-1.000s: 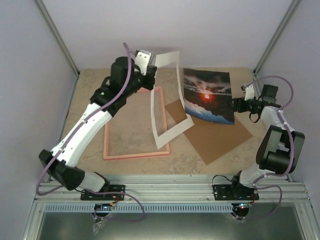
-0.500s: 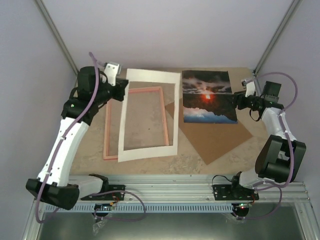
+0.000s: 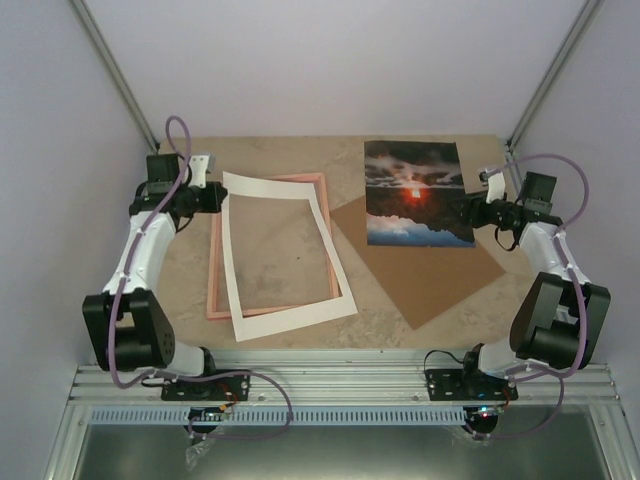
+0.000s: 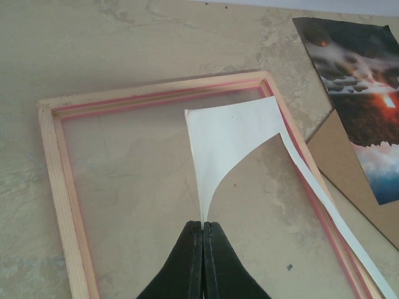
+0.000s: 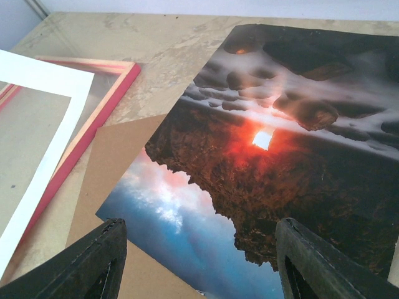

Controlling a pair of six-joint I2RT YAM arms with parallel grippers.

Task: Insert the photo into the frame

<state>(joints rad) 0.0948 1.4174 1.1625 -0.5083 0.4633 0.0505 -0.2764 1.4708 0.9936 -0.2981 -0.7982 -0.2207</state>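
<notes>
A robot's left pincer (image 4: 202, 225) is clamped shut on the edge of a white mat sheet (image 3: 295, 318), which lies skewed across the pink frame (image 3: 213, 280) on the left half of the desk (image 3: 385, 332), its near corner hanging out past the frame's rail. The photo (image 3: 415, 195), a red sun among dark clouds, rests flat on the far right of the desk, well apart from the frame, its near end overlapping a brown backing board (image 3: 430, 275). The right pincer (image 5: 201, 224) hovers at the photo's right edge with its jaws spread wide and nothing between them but the print lying below. The task appears to be in its early stage, with the photo not yet lifted. The risks look plain: let go at this angle, the mat would likely sit crooked over the frame rather than drop inside it, and a tug from the shut pincer could crease the thin sheet. The glossy print, flat against desk and board, offers little edge to take hold of, so a closing pincer could push it along, buckle it or drag the board with it. On view: 2 arms, 2 pincers, 1 photo, 1 frame, 1 mat sheet and 1 backing board.
</notes>
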